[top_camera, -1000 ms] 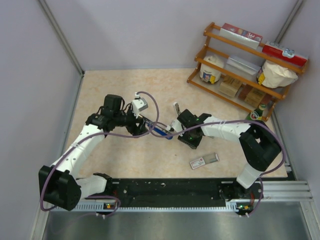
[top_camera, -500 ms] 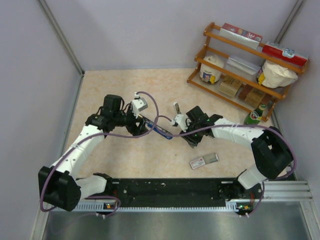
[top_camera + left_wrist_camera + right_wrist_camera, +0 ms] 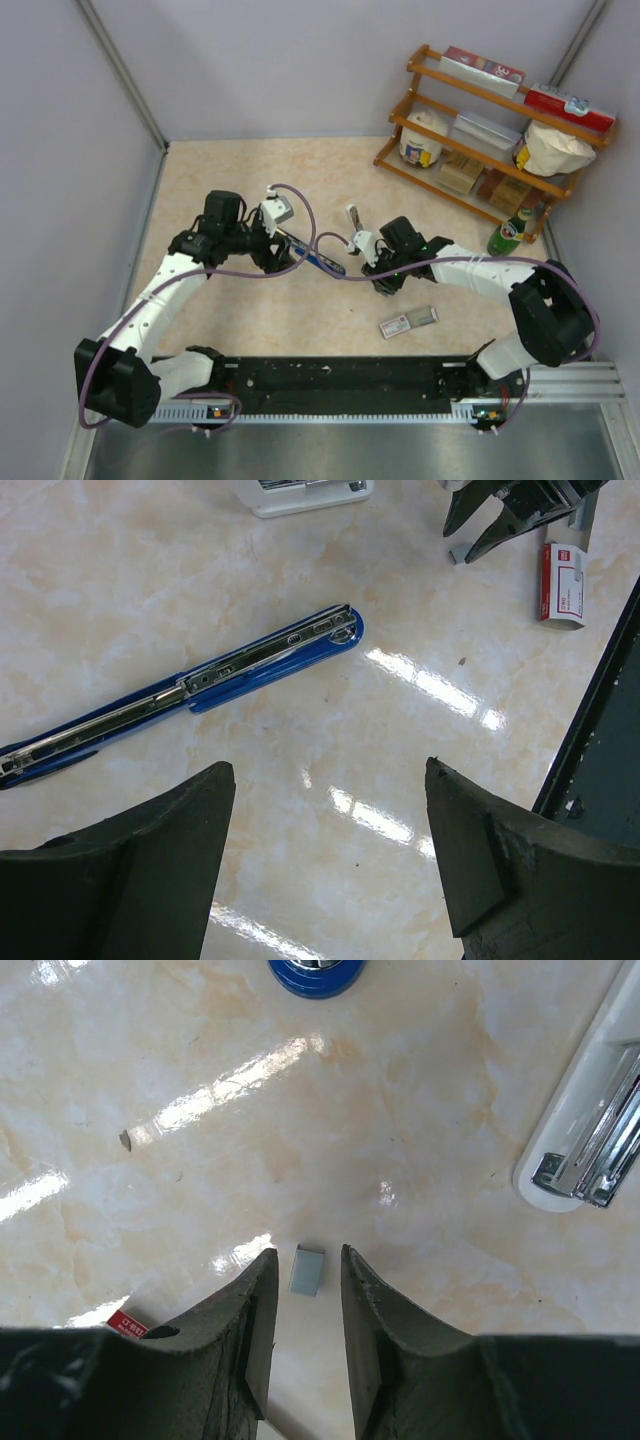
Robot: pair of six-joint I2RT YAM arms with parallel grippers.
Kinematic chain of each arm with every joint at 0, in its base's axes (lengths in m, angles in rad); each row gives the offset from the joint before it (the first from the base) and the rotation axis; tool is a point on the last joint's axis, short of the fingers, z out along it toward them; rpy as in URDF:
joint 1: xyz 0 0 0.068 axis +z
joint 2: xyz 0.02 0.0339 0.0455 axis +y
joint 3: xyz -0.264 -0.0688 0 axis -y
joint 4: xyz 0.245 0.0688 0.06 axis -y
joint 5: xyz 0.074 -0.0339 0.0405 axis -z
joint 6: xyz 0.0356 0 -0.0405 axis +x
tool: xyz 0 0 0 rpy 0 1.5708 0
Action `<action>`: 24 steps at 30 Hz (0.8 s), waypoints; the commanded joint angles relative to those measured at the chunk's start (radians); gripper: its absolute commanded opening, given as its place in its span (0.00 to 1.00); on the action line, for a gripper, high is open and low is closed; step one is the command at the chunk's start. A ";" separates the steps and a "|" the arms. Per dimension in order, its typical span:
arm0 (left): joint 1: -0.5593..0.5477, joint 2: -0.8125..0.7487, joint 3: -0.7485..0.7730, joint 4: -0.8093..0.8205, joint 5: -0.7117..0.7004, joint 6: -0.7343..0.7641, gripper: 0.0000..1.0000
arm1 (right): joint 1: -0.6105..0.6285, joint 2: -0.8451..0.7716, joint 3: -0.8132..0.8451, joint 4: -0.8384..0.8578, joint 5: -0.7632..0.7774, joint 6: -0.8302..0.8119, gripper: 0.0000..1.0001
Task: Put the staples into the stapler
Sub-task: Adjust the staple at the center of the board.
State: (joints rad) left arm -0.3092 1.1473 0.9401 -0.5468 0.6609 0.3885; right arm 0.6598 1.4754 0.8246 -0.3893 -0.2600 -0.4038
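Observation:
The blue stapler (image 3: 200, 675) lies opened out flat on the marble tabletop, its metal channel facing up; from above the stapler (image 3: 315, 258) is between the two arms. My left gripper (image 3: 330, 765) hovers open and empty just near of it. A short strip of staples (image 3: 306, 1269) lies on the table between the fingertips of my right gripper (image 3: 305, 1252), with a gap on each side of it, so the jaws stand narrowly open. The stapler's blue end (image 3: 318, 972) is well ahead of the right gripper. The red-and-white staple box (image 3: 408, 321) lies near the right arm.
The white stapler (image 3: 354, 218) lies just beyond the right gripper, and shows in the right wrist view (image 3: 590, 1130). A wooden shelf (image 3: 480, 130) with jars and boxes stands at the back right, a green bottle (image 3: 505, 233) beside it. A black rail (image 3: 340, 375) runs along the near edge.
My right gripper has moved only slightly. The left arm has hardly moved and its jaws opened slightly wider.

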 commanded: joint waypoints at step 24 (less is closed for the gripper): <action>0.009 -0.023 -0.029 0.061 0.040 0.003 0.83 | -0.002 0.068 0.048 -0.017 0.031 0.045 0.29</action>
State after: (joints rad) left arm -0.3073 1.1473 0.9211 -0.5232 0.6720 0.3882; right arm 0.6582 1.5333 0.8268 -0.4343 -0.2298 -0.3809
